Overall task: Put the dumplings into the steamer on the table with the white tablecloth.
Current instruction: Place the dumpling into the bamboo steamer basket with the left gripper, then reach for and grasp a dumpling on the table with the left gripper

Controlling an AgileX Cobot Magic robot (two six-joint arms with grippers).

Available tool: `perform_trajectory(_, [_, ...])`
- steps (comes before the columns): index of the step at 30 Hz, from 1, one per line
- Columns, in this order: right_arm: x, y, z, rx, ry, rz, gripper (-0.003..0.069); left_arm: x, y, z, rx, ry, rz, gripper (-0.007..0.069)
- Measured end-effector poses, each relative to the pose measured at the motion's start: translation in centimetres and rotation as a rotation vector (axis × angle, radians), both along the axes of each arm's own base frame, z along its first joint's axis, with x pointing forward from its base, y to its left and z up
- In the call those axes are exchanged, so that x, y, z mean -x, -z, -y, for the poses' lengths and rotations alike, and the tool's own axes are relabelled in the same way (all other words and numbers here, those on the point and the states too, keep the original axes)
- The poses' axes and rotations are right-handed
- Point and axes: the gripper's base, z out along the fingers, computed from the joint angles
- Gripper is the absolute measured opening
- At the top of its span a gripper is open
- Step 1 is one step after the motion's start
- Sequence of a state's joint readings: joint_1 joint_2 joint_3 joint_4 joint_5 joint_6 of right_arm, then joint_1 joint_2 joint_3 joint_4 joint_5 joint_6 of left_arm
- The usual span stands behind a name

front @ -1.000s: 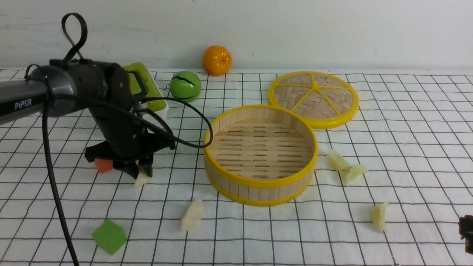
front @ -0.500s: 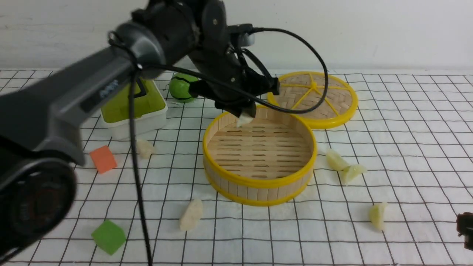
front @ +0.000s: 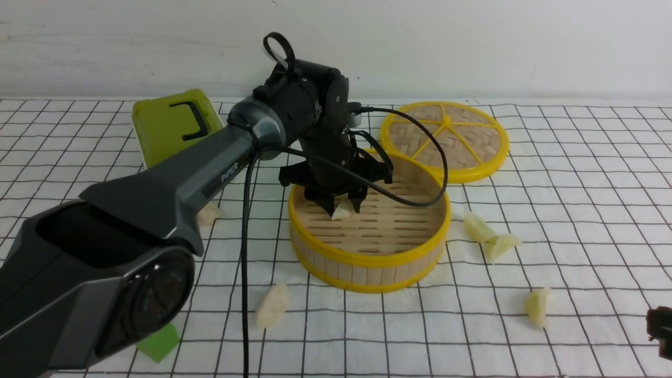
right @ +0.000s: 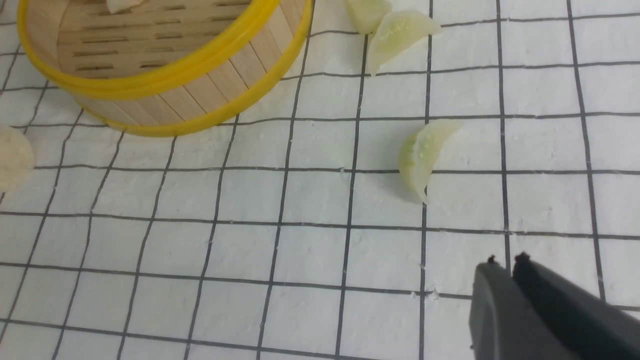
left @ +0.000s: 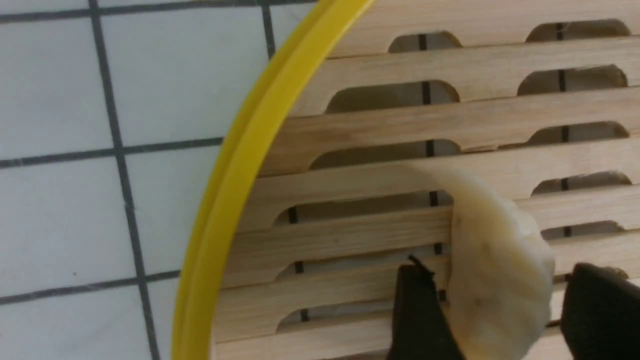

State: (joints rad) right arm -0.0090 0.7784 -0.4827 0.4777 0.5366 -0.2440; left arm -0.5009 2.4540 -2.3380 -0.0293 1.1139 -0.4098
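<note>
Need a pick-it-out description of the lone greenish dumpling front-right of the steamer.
Find the round bamboo steamer with yellow rims. Right of it and nearer the robot, one pale green dumpling lies on the grid cloth. It lies alone, unlike the pair of green dumplings touching beside the steamer's right wall, and the cream dumpling out front is left of the steamer.

L arm (front: 199,173) reaches fwd and toward centre from low left. Wrist (front: 310,105) bent over, so L gripper (front: 345,208) points mostly down, jaws apart, fingers (left: 417,310) well spread. R gripper (right: 506,261) sits low at far right, barely in front view. Its fingers are nearly together w/ a thin slit, nothing between.
</note>
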Motion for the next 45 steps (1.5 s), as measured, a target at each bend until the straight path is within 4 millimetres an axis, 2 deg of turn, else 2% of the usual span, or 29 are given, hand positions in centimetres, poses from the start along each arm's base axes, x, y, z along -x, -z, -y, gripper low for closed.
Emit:
perform_trajectory(3, [0.0, 0.0, 0.0, -0.002, 0.000, 0.000, 0.0047, 0.3, -1.2, -0.2, -0.002, 0.010, 0.005, 0.0449])
perform_trajectory(7, [0.0, 0.0, 0.0, -0.002, 0.000, -0.001, 0.0049, 1.7, -7.9, -1.4, -0.023, 0.056, 0.103, 0.0479])
perform_trajectory(9, [0.0, 0.1, 0.0, 0.002, -0.008, -0.007, 0.0049, 2.3, -11.4, -2.8, -0.054, 0.047, 0.188, 0.0475])
perform_trajectory(10, [0.1, 0.2, -0.1, 0.012, -0.023, -0.019, 0.0049, 2.7, -13.7, -4.3, -0.068, 0.020, 0.241, 0.0467])
perform_trajectory(12, [0.1, 0.6, -0.2, 0.023, -0.057, -0.061, 0.0048, 2.8, -15.6, -6.5, -0.084, -0.030, 0.279, 0.0459])
perform_trajectory(14, [0.0, 1.2, -0.5, 0.021, -0.088, -0.115, 0.0041, 2.4, -15.8, -9.2, -0.092, -0.099, 0.264, 0.0449])
perform_trajectory(17, [-0.5, 1.7, -1.1, 0.032, -0.159, -0.180, 0.0016, 1.3, -13.1, -12.3, -0.089, -0.177, 0.154, 0.0436])
perform_trajectory(18, [-0.6, 1.8, -1.2, 0.034, -0.163, -0.184, 0.0015, 1.3, -12.8, -12.5, -0.089, -0.182, 0.143, 0.0436])
perform_trajectory(19, [-1.0, 2.1, -1.7, 0.046, -0.207, -0.205, 0.0001, 0.7, -10.2, -13.8, -0.082, -0.213, 0.051, 0.0429])
perform_trajectory(21, [-1.5, 2.4, -2.4, 0.061, -0.264, -0.233, -0.0005, 0.1, -5.9, -15.1, -0.089, -0.246, -0.076, 0.0421])
perform_trajectory(25, [-1.9, 3.2, -3.4, 0.075, -0.327, -0.275, -0.0005, -0.5, -2.5, -16.0, -0.095, -0.286, -0.167, 0.0417])
perform_trajectory(34, [-2.1, 3.5, -4.0, 0.081, -0.361, -0.282, -0.0005, -2.0, 1.7, -16.2, -0.098, -0.378, -0.175, 0.0412])
perform_trajectory(38, [-2.1, 3.4, -4.0, 0.081, -0.359, -0.278, -0.0005, -2.1, 3.3, -16.2, -0.123, -0.372, -0.205, 0.0349])
perform_trajectory(39, [-2.2, 3.4, -4.0, 0.082, -0.358, -0.276, -0.0003, -2.1, 3.4, -16.2, -0.130, -0.363, -0.210, 0.0307])
perform_trajectory(42, [-2.3, 3.3, -4.0, 0.082, -0.355, -0.270, -0.0003, -2.0, 3.4, -16.3, -0.147, -0.338, -0.217, 0.0256])
perform_trajectory(45, [-2.3, 3.3, -4.0, 0.082, -0.354, -0.267, -0.0001, -1.9, 3.4, -16.3, -0.158, -0.313, -0.225, 0.0256])
